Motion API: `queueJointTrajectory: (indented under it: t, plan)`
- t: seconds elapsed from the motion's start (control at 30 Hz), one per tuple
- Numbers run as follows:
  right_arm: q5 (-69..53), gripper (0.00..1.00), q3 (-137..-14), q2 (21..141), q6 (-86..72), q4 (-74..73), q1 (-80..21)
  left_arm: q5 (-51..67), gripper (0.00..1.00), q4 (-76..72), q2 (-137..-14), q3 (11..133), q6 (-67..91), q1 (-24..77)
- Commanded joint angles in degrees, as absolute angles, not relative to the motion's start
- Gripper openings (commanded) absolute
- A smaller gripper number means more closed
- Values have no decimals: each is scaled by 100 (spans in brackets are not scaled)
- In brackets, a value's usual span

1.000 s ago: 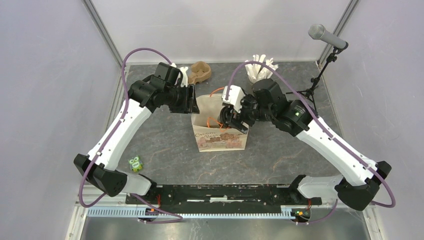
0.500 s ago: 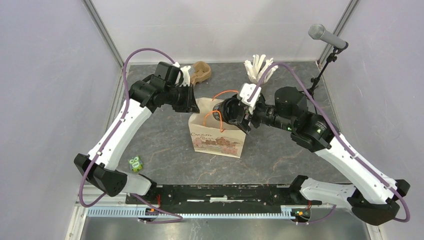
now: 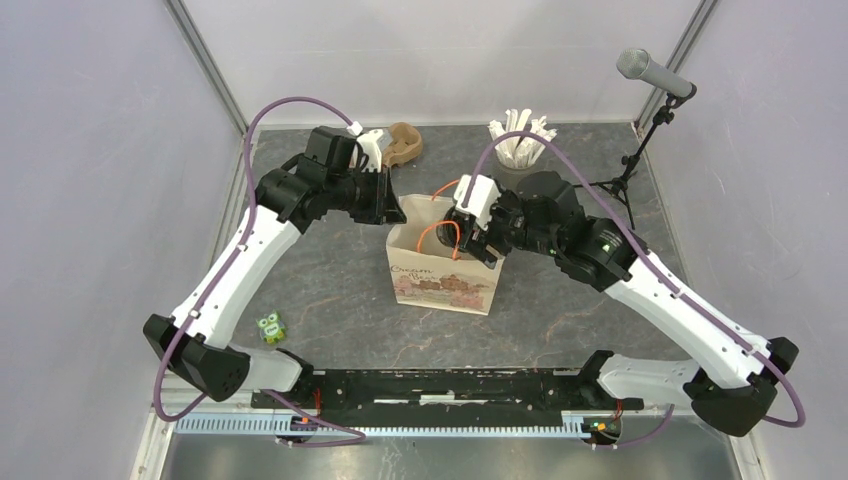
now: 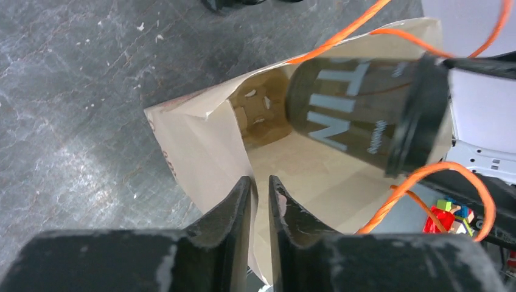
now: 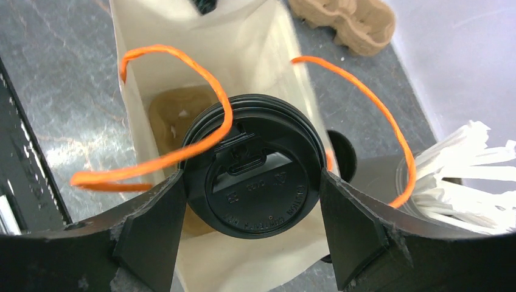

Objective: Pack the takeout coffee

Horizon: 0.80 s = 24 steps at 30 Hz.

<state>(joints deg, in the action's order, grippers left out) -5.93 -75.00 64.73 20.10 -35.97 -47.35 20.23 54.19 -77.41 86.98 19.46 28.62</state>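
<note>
The takeout coffee, a black cup (image 4: pixel 359 115) with a round black lid (image 5: pixel 255 182), is held tilted in the mouth of an open paper bag (image 3: pixel 440 275). Its bottom points into the bag. My right gripper (image 5: pixel 251 182) is shut on the cup just under the lid; it also shows in the top view (image 3: pixel 468 232). My left gripper (image 4: pixel 260 182) is slightly open around the bag's near wall (image 4: pixel 201 152), at the bag's left rim in the top view (image 3: pixel 392 207). An orange handle loop (image 5: pixel 176 152) lies across the lid.
A brown pulp carrier (image 5: pixel 167 115) lies at the bottom of the bag. Another carrier (image 3: pixel 403 145) sits at the back. A grey cup of white sticks (image 3: pixel 520 148) stands behind the right arm. A microphone stand (image 3: pixel 655 72) is at the back right and a small owl toy (image 3: pixel 271 327) at the front left.
My right arm has swung back toward the bag and the cup sits lower in the bag's mouth. The bag has shifted slightly. The left gripper is starting to open around the bag's wall.
</note>
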Motion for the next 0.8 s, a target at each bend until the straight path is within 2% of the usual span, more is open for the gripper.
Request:
queueJointTrajectory:
  t: [0.0,0.03,0.13,0.2,0.37,0.57,0.77]
  plan:
    - [-759,63,-7743,6481,2421,-3972,-4858,2421,29,4878,-7559,8736,2345,2867]
    - [-723,63,-7756,6462,2462,-4038,-4917,2425,34,4911,-7560,8736,2469,2874]
    - [-590,63,-7829,6453,2483,-4311,-5150,2048,41,5494,-7551,8838,2592,2873]
    - [-418,62,-7810,6435,2457,-4453,-5402,1958,50,5921,-7503,8927,2517,2866]
    - [244,62,-7551,6333,2269,-4453,-6166,2089,58,6485,-7069,8690,2391,2870]
    - [774,62,-7345,6462,2011,-4438,-6947,2143,60,6880,-6821,8304,2320,2866]
    - [1091,62,-7175,6548,1960,-4337,-7353,2285,53,6486,-6735,8012,2330,2867]
